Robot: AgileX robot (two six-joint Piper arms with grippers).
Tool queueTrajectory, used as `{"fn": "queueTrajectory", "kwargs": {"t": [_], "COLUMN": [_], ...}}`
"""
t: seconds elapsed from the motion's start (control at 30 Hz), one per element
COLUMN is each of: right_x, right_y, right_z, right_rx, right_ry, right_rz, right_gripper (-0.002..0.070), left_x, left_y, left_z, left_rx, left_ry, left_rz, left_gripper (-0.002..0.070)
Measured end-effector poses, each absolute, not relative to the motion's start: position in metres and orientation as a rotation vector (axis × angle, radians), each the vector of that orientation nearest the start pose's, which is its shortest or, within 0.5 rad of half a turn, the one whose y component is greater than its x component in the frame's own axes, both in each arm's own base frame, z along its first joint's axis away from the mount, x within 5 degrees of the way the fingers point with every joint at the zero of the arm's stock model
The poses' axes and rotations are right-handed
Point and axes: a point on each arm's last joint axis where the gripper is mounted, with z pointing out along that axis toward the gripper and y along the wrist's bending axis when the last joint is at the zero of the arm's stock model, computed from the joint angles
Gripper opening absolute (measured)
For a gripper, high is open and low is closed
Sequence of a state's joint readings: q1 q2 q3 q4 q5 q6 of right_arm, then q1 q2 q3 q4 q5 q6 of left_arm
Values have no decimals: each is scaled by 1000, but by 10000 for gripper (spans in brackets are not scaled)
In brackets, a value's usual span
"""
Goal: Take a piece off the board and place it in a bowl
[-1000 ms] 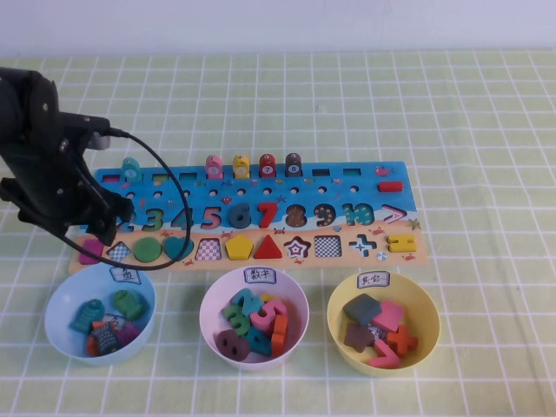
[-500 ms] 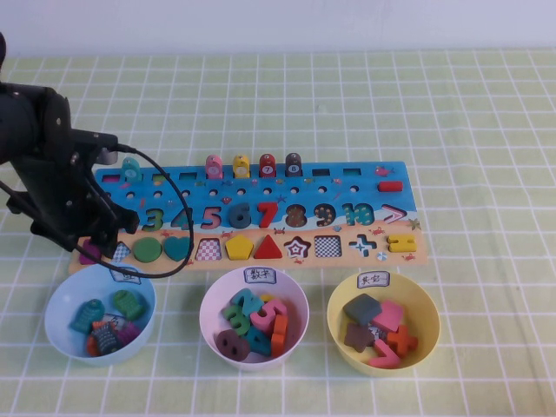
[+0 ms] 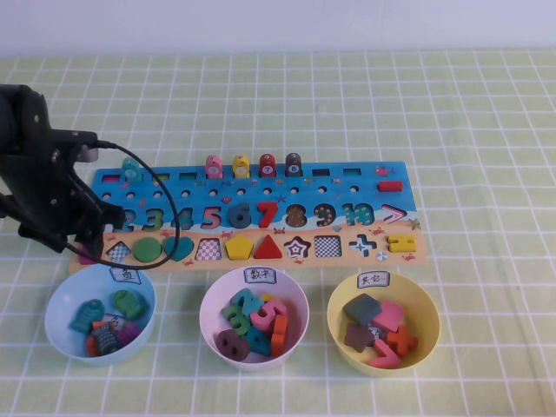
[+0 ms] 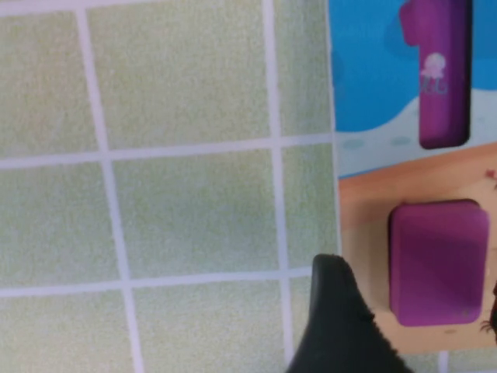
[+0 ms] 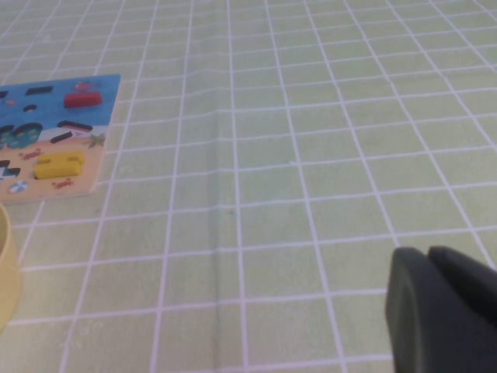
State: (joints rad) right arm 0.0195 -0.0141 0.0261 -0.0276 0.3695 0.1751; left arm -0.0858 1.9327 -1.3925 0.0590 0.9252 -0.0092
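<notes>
The board (image 3: 347, 187) lies across the middle of the table. The magenta piece (image 4: 439, 264) sits in the slot at the board's left end; in the high view only a sliver of it (image 3: 86, 258) shows under my left arm. My left gripper (image 3: 87, 248) hangs low over that end. In the left wrist view it (image 4: 413, 281) is open, with one finger (image 4: 334, 326) on the outer side of the piece and the other just showing at the frame edge. The yellow bowl (image 3: 334, 314) stands in front of the board's right end. My right gripper (image 5: 423, 260) is shut and empty over bare cloth, out of the high view.
A light blue bowl (image 3: 50, 304) and a pale pink bowl (image 3: 207, 304), both holding several pieces, stand in front of the board. An empty purple number 1 (image 4: 444, 78) slot is behind the magenta piece. Ring pegs (image 3: 252, 165) stand on the board's back row.
My left arm has lowered over the board's left end, and it now covers most of the magenta piece in the high view.
</notes>
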Motion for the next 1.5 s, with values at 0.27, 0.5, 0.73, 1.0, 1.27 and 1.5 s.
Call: {"fn": "queueTrajectory", "kwargs": {"t": [0.27,0.5,0.73,1.0,1.27,1.5], "right_x": [53,53,53,53,53,53], "right_y": [0,0,0,0,0,0], "right_z": [172,172,172,172,172,172], "right_rx": [128,128,128,128,128,128], "right_ry": [1862,1862,1862,1862,1862,1862], "right_rz": [107,107,107,107,107,107], "right_gripper": [-17,-17,-17,-17,-17,-17], "left_x": [387,388,389,390,390,389], "left_y": [-35,-35,-35,-36,-36,-35], "left_z": [194,194,186,183,183,186], "left_rx": [213,218,220,218,196,186], "left_ry": [2936,2929,2951,2961,2963,2953], "left_rz": [33,33,33,28,31,29], "left_gripper": [357,357,356,339,195,194]}}
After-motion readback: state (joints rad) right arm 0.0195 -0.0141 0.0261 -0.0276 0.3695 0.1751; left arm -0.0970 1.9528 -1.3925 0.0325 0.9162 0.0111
